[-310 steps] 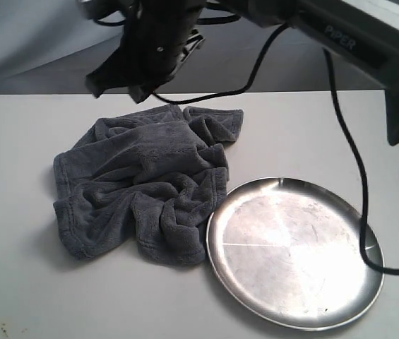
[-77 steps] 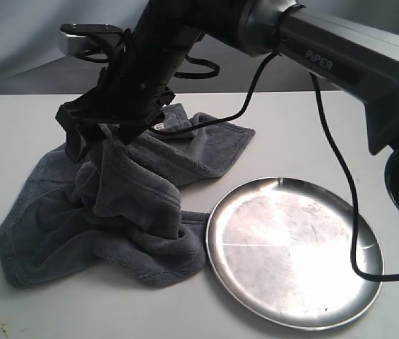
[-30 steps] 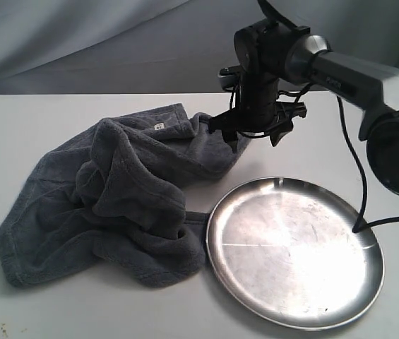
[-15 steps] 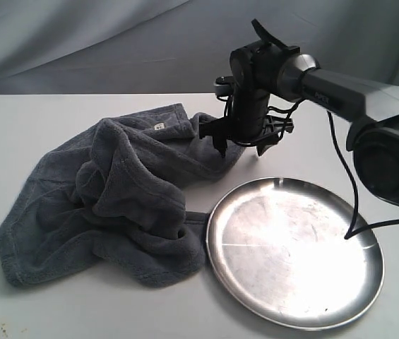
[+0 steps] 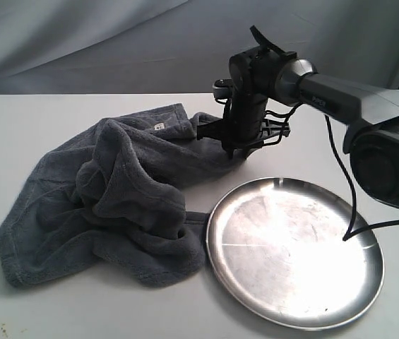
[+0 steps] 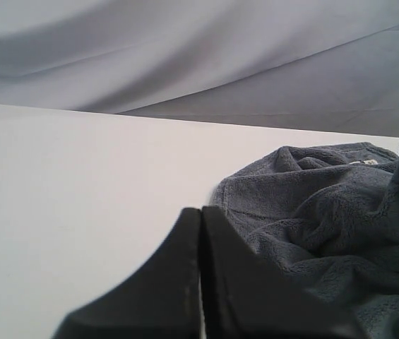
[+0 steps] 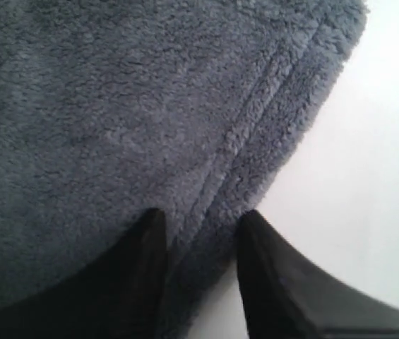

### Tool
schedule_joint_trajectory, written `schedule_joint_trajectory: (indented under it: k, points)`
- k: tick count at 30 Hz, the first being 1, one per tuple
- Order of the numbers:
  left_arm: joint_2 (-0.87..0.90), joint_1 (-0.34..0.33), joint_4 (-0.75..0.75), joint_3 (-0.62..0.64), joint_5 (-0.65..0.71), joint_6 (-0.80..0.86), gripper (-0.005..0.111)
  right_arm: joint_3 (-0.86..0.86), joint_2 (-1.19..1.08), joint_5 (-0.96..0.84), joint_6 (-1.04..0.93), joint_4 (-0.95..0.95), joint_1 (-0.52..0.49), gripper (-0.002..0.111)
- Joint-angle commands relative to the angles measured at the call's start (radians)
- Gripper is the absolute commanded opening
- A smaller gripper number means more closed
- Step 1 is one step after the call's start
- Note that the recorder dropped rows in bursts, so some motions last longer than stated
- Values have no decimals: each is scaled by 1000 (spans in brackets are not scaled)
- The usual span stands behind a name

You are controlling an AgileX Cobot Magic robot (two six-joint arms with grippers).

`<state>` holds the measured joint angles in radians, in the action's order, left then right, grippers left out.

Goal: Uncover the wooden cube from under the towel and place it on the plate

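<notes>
The right tool [image 7: 200,229], jaws parted, straddles the hemmed edge of the towel [image 5: 114,198]. The cube is out of sight, probably under the folds beyond it. The cloth looks limp, light and plush, so pinch the thicker hem.

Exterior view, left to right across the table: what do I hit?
dark grey towel → stainless-steel plate. I left the right gripper out of the order: it hangs over the towel's right corner in that view.
</notes>
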<state>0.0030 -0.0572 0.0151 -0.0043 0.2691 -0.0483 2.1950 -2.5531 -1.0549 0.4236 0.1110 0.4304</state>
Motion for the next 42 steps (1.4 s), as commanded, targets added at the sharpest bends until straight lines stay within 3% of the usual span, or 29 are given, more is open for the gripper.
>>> schedule_joint_trajectory:
  k: [1, 4, 30, 42]
  points:
    - [-3, 0, 4, 4, -10, 1, 0, 0, -14, -7, -1, 9, -4, 13]
    - [-3, 0, 4, 4, -10, 1, 0, 0, -11, -7, -14, 9, -4, 0]
    - [-3, 0, 4, 4, -10, 1, 0, 0, 197, 52, -143, -63, -2, 0]
    - [-3, 0, 4, 4, -10, 1, 0, 0, 241, 134, -258, -222, 19, 0]
